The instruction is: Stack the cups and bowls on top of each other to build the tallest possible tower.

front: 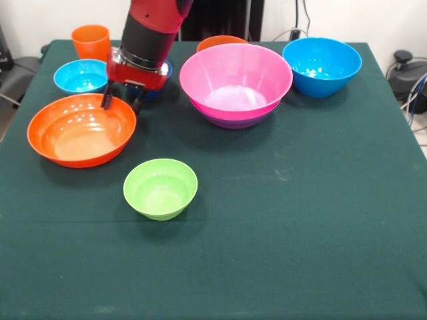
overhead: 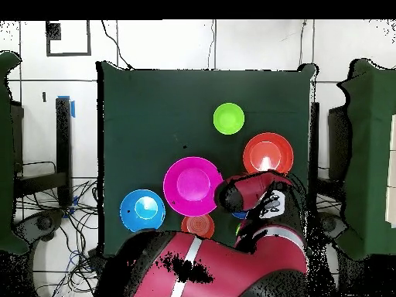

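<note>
My gripper (front: 122,101) hangs open over the far rim of the wide shallow orange bowl (front: 81,129) (overhead: 267,152), its fingertips reaching below that rim, one on each side of it, and nothing held. The tower is the pink bowl (front: 235,80) (overhead: 192,186) nested in the purple bowl (front: 233,122). Alone in front sits the small lime-green bowl (front: 160,188) (overhead: 229,118). A light-blue small bowl (front: 81,75) and the orange cup (front: 91,41) stand behind the orange bowl. The dark-blue bowl (front: 163,72) is mostly hidden behind my gripper. In the overhead view the arm covers the gripper.
The big blue bowl (front: 321,65) (overhead: 142,209) stands at the far right of the front view. A small orange bowl (front: 220,42) (overhead: 198,226) peeks from behind the pink one. Green cloth covers the table (front: 300,220).
</note>
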